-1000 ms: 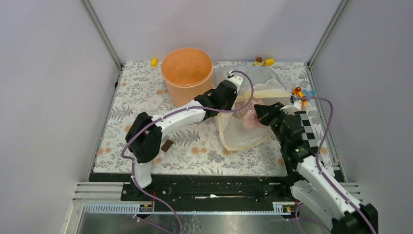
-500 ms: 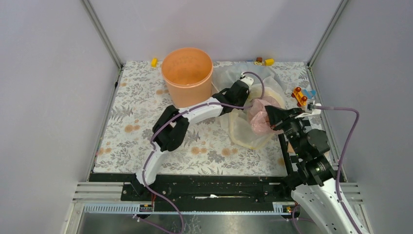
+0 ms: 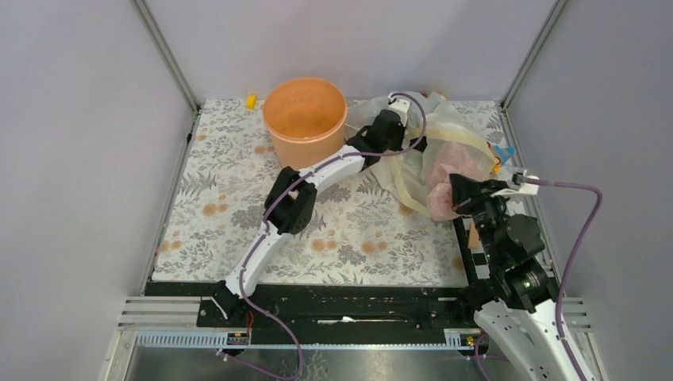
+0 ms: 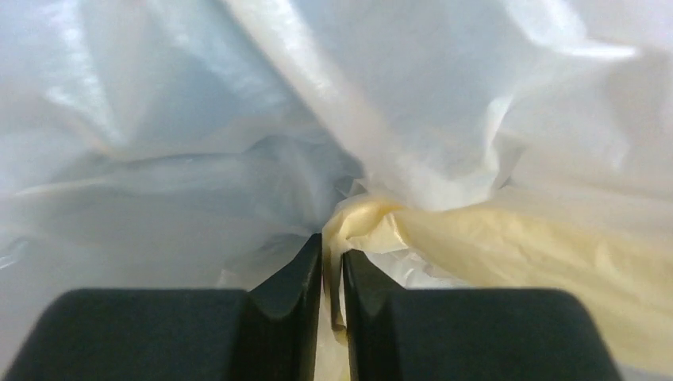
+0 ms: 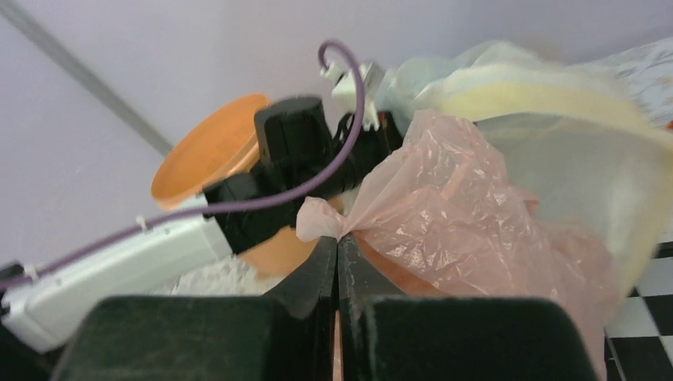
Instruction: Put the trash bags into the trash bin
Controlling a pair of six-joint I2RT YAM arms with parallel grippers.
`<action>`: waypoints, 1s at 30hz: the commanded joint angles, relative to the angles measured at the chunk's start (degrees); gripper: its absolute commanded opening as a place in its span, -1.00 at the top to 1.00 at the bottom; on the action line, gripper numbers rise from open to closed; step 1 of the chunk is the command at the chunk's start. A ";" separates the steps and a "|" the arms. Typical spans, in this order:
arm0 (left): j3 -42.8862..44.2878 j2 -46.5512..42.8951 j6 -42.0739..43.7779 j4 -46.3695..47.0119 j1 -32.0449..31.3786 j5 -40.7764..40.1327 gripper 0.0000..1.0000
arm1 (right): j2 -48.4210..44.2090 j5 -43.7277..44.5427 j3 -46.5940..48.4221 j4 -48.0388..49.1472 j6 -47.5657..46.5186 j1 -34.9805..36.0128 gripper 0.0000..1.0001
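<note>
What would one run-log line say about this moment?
right gripper: shut on pink bag | left gripper: shut on pale yellow bag | orange bin: no bag inside

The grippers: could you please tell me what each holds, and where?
Right gripper pinches the pink bag by a bunched corner; left gripper pinches a fold of the yellow bag.

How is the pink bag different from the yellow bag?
The pink bag is rosy and crinkly; the yellow bag is pale and smoother. The right gripper pinches the pink bag; the left gripper pinches the yellow bag. Both are thin plastic, outside the bucket.
</note>
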 commanded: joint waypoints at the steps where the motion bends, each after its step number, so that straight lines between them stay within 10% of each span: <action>1: -7.29 -13.14 0.84 8.77 0.30 5.04 0.51 | 4.66 -15.87 3.16 -1.48 0.01 -0.24 1.00; 12: -41.25 -52.52 -2.87 5.56 0.13 11.74 -0.49 | 12.09 -40.15 -0.50 10.52 10.78 -0.24 0.96; 16: -52.27 -63.76 -4.37 -0.19 0.11 8.17 -0.64 | 19.99 -40.17 -3.18 9.84 14.39 -0.24 -0.27; 18: -57.75 -67.92 -5.87 -2.10 0.07 8.03 -0.68 | 23.08 -37.81 -2.77 5.23 13.23 -0.25 -0.49; 30: -80.37 -76.35 -13.79 -1.10 -0.16 12.21 -0.76 | 24.25 -34.33 -2.15 -11.83 1.12 -0.20 -0.61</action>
